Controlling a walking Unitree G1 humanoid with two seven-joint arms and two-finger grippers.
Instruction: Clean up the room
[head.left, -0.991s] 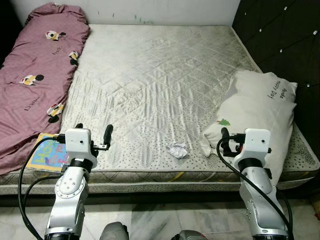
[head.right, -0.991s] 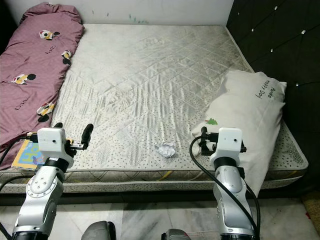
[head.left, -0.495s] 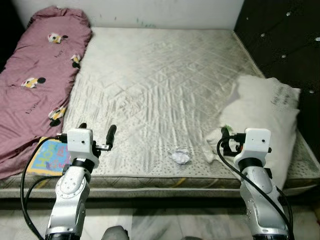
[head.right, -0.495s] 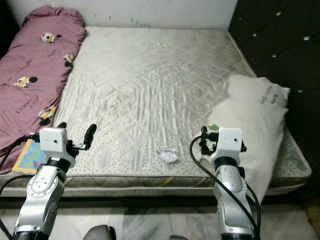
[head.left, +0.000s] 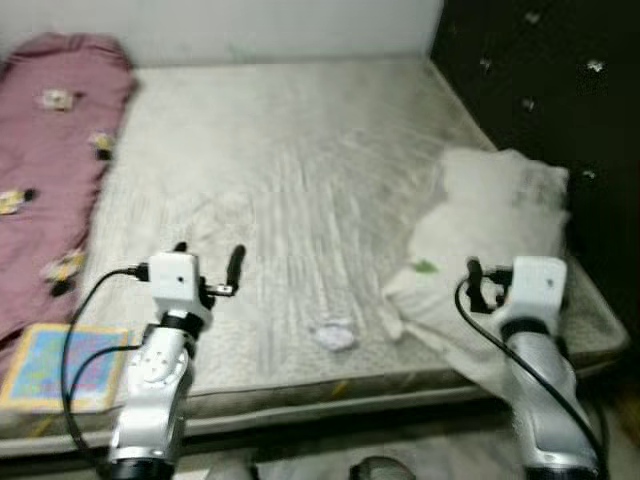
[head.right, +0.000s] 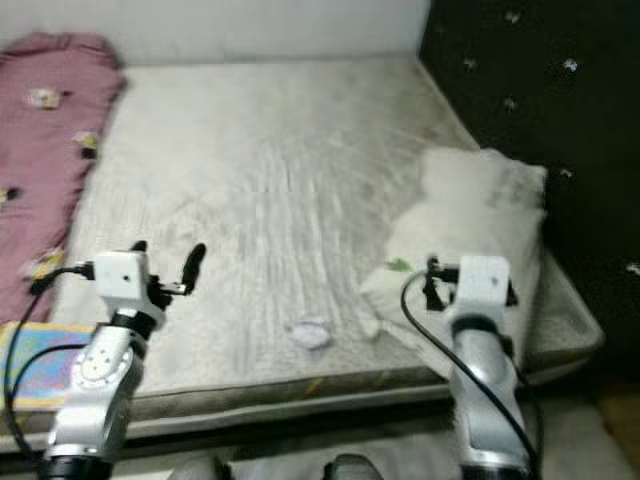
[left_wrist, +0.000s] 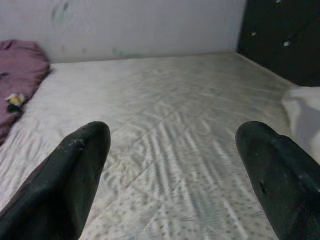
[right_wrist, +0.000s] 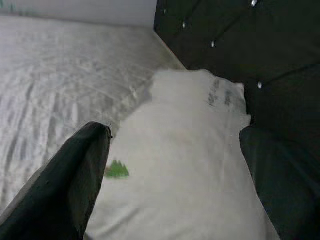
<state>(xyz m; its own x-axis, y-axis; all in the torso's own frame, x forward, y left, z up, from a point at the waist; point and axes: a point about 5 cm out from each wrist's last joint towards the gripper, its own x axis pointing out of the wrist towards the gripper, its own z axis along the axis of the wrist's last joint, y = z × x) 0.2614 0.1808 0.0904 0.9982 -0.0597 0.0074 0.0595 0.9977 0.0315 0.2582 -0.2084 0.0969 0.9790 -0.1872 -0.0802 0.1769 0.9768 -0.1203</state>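
A bare quilted mattress (head.left: 280, 180) takes up most of the scene, pale grey-white with a stitched diamond pattern, and the head views are blurred. Behind its far edge runs a light wall (head.left: 230, 25), and along the robot's right side stands a black tufted headboard (head.left: 540, 90) dotted with small shiny buttons. On the left side of the mattress lies a long mauve bolster (head.left: 45, 170) printed with small cartoon figures. On the right side, against the headboard, rests a white pillow (head.left: 490, 220) with a small green mark near its lower corner and some dark lettering; its near end sags over the front edge of the mattress.

A colourful picture book (head.left: 45, 365) lies flat at the mattress's near left corner, just beside the bolster's lower end. The crumpled paper ball (head.left: 335, 335) sits on the mattress close to the front edge, between the two arms and a little to the left of the pillow's corner, touching nothing else.

Both silver arms are raised in front of the bed. The left gripper (left_wrist: 172, 150) hovers over the near left part of the mattress, its two black fingers (left_wrist: 75, 170) spread wide with nothing between them. The right gripper (right_wrist: 180, 165) is held above the pillow, its fingers (right_wrist: 75, 175) likewise spread apart and empty.
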